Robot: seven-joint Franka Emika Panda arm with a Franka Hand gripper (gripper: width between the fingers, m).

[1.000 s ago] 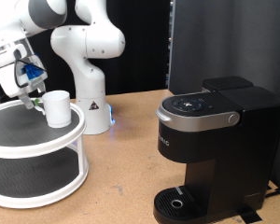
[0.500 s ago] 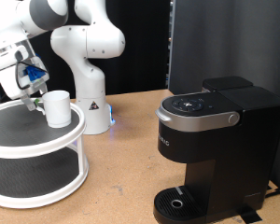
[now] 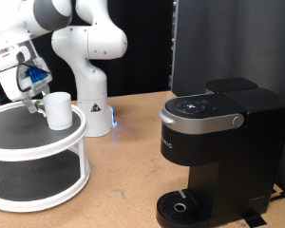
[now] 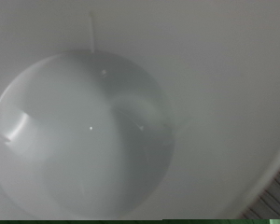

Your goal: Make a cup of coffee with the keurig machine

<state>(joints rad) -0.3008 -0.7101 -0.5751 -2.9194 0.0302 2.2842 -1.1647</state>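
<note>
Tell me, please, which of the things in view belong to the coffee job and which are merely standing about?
Part of the job:
- the cup, on the stand's top tier; the wrist view looks straight into it
- the keurig machine, at the exterior view's right
- the hand, right beside the cup

Just there:
- the white two-tier stand
- the black panel behind the machine

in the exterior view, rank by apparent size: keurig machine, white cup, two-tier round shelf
1. keurig machine: clearly largest.
2. two-tier round shelf: next, cut off at the view's left.
3. cup: clearly smallest.
</note>
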